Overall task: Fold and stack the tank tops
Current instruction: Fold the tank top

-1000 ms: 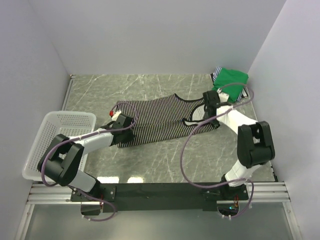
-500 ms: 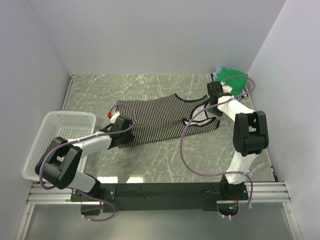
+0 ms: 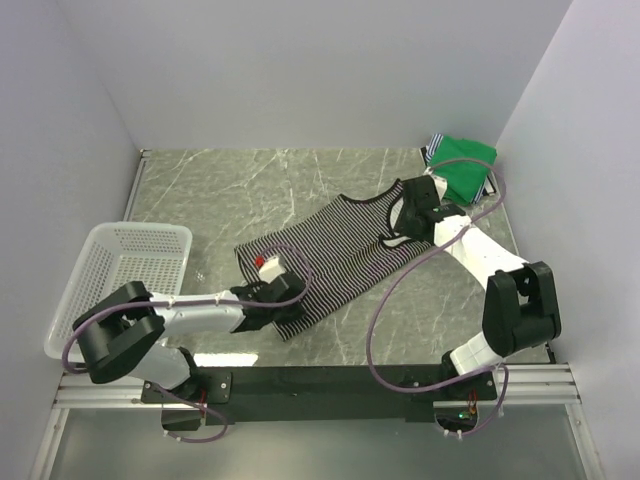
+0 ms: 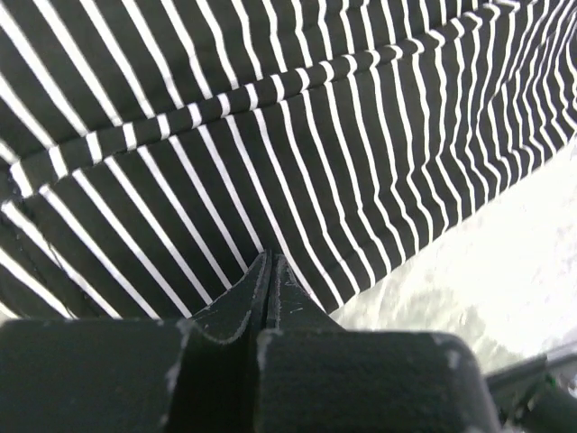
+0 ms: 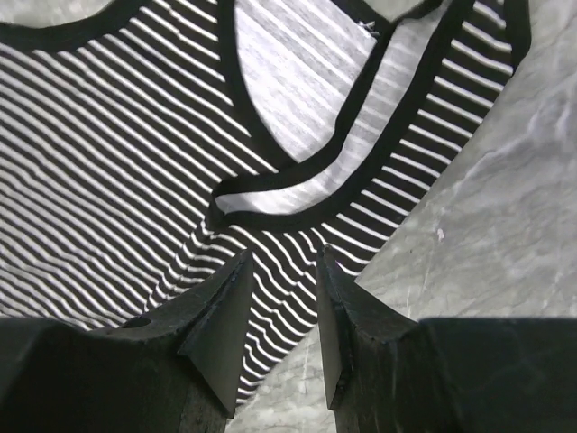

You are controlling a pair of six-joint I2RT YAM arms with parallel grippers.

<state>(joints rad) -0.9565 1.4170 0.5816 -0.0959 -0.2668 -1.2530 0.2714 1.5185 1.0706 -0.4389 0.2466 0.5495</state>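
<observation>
So the black-and-white striped tank top with dark-edged straps [image 3: 340, 250] is lying spread out on the grey marble-look table [image 3: 240, 185], running diagonally. The hem end is near the front left and the strap end points toward the back right.

The left gripper [image 4: 269, 266] is at the hem corner, and in its wrist view the jaws are pressed tight together with the striped cloth pinched right at the tips. The fabric fans out from there in soft folds, and there's bare table off to the right.

The right gripper [image 5: 279, 262] is over the strap end. Its jaws have only a narrow gap, and you can see flat stripes on the cloth between them. The dark-bound armhole loop sits just past the tips. Can't tell if the fingers are actually touching the cloth or just above it.

The plain bright green tank top [image 3: 462, 165] is bunched up in the far right corner, close to the striped one. The white plastic mesh basket [image 3: 110, 250] sits at the left edge of the table, near the left arm.
</observation>
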